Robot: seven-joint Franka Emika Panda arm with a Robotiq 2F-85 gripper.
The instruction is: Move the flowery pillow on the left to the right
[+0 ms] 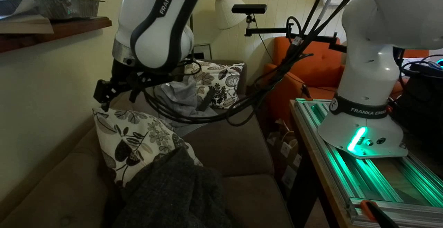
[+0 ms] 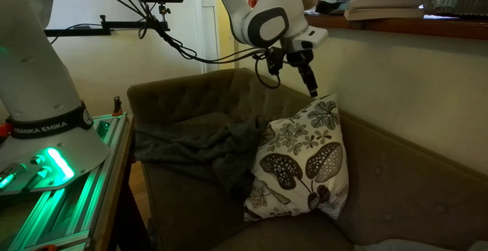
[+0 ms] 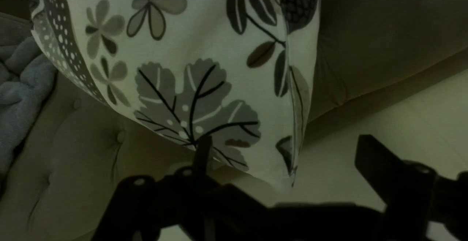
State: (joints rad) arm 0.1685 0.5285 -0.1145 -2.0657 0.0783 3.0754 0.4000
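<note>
A flowery pillow, white with grey and brown leaf prints, leans tilted against the sofa back. It shows in both exterior views (image 1: 138, 141) (image 2: 301, 159) and in the wrist view (image 3: 219, 47). My black gripper is at its upper corner, in both exterior views (image 1: 118, 103) (image 2: 313, 93). In the wrist view my gripper (image 3: 285, 138) is open, with the fingers wide apart and the pillow's corner between them in the picture. I cannot tell whether a finger touches the cloth. A second flowery pillow (image 1: 225, 81) stands at the sofa's far end in an exterior view.
A dark grey blanket (image 1: 173, 190) lies against the pillow on the brown sofa (image 1: 221, 145). A light grey blanket (image 1: 180, 93) lies by the second pillow. A wooden shelf (image 1: 78, 29) with a foil tray (image 1: 67, 8) juts from the wall. The robot's table (image 1: 308, 145) faces the sofa.
</note>
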